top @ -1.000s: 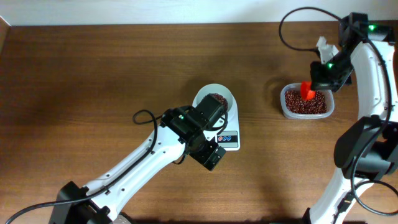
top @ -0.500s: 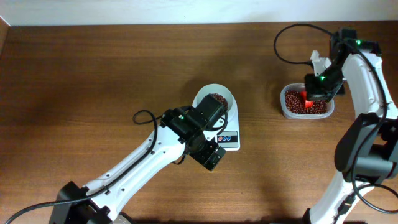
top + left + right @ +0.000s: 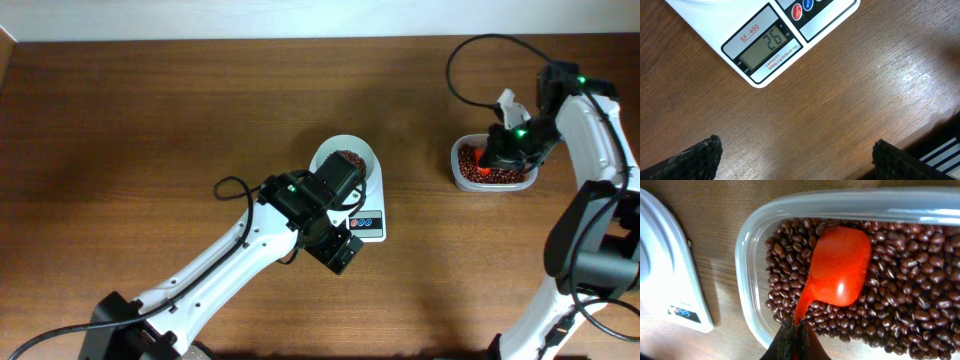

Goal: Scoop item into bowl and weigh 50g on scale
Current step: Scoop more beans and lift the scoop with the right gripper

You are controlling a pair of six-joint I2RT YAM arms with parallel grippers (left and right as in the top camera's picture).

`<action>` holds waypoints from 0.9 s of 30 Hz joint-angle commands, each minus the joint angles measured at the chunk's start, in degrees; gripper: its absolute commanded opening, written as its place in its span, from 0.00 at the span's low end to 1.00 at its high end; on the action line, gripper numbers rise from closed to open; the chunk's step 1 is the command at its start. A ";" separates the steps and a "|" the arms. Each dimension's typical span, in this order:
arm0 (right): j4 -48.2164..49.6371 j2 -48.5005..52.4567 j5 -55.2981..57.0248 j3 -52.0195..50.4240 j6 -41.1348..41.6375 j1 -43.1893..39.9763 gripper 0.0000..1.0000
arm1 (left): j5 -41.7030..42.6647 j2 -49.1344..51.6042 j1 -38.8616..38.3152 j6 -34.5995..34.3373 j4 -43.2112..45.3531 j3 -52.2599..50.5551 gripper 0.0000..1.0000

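The red scoop (image 3: 837, 267) is gripped by its handle in the right claw (image 3: 795, 341), its cup laid on the beans (image 3: 910, 310) in the tub (image 3: 747, 305). The left claw (image 3: 797, 157) is held spread wide just beside the scale (image 3: 765, 45).

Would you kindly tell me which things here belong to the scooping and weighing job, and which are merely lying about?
For the job: beans; clear tub holding them; red scoop, gripped by the right tool; white bowl; scale reading 26.
Lying about: nothing.
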 commanded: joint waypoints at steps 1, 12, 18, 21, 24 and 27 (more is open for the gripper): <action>-1.05 1.27 -10.82 -1.66 0.39 -2.80 0.04 | -0.39 -1.49 0.15 0.90 0.02 -0.44 0.99; -3.13 1.27 -17.97 -1.66 0.15 -11.78 0.04 | -0.42 -1.49 0.15 0.92 0.04 -0.44 0.99; -3.04 1.27 -22.80 -1.64 -1.60 -17.07 0.04 | -0.42 -1.49 0.15 0.92 0.02 -0.44 0.99; -3.45 1.27 -25.35 -1.64 -2.25 -18.21 0.04 | -0.42 -1.49 0.15 0.90 0.02 -0.44 0.99; -4.09 1.27 -25.70 -1.64 -2.27 -18.78 0.04 | -0.42 -1.49 0.15 0.90 0.02 -0.44 0.99; -4.92 1.27 -27.39 -1.55 -2.21 -19.96 0.04 | -0.42 -1.49 0.15 0.92 0.04 -0.44 0.99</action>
